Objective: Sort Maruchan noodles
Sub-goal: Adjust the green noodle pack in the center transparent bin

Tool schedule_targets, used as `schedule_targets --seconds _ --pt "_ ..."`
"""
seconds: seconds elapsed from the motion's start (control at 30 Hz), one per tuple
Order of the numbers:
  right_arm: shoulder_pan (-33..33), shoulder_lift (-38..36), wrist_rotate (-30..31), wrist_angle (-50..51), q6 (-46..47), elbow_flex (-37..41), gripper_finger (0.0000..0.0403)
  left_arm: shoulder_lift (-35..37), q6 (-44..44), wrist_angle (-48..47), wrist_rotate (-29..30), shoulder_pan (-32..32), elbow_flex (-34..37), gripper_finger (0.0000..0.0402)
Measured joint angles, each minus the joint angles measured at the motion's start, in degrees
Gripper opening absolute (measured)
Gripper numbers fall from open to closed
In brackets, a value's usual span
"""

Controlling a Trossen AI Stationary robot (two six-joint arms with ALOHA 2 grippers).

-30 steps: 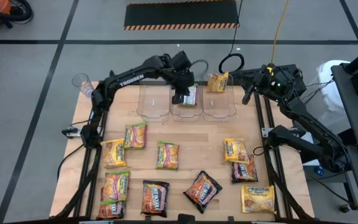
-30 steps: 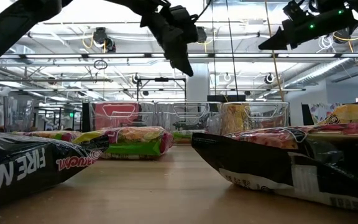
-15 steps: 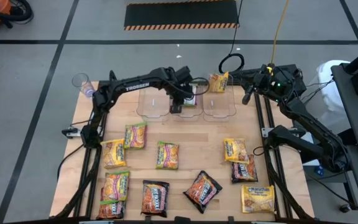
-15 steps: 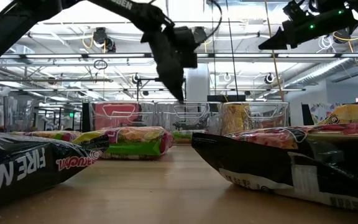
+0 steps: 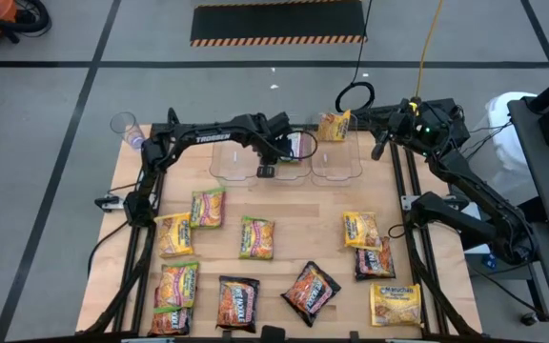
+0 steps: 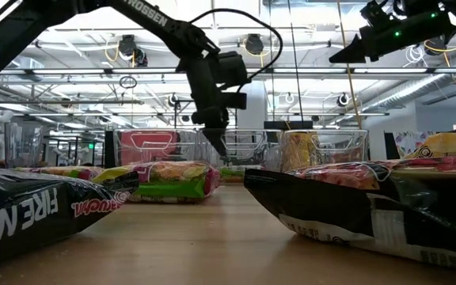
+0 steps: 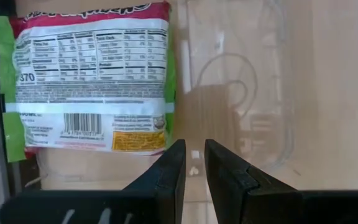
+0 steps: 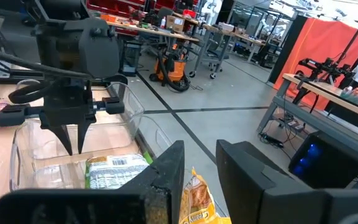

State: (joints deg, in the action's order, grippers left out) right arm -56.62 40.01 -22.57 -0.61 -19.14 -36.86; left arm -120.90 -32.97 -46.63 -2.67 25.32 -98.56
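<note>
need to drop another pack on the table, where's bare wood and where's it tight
Bare wood runs across the table between the clear bins and the packets, widest between the green-edged packet and the yellow packet. The near edge is crowded: dark packets and others lie close together. The left gripper hangs at the middle bin.

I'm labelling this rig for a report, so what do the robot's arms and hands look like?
Both arms are black and jointed. The left arm carries white TROSSEN lettering and a looping black cable. Its hand ends in two tapered dark fingers. The right arm shows a small green light.
</note>
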Motion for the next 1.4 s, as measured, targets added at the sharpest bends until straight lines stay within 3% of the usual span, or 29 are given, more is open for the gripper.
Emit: schedule_targets --seconds 0.47,0.87,1.17,1.4 --pt "0.0 0.0 0.0 -1.0 -0.2 0.0 0.0089 0.0 -0.8 4.6 0.3 0.4 2.1 0.0067" --pt "0.0 0.0 0.0 -1.3 -0.3 0.0 0.0089 -0.5 5.6 0.1 0.5 0.9 0.8 0.0067" --pt "0.0 0.0 0.0 -1.3 -1.1 0.0 0.0089 -0.3 3.5 -6.7 -1.8 1.3 -6.1 0.0067" --pt "0.0 0.0 0.0 -1.3 -1.2 0.0 0.0089 -0.2 2.7 -9.8 -2.3 2.4 -6.8 0.0067"
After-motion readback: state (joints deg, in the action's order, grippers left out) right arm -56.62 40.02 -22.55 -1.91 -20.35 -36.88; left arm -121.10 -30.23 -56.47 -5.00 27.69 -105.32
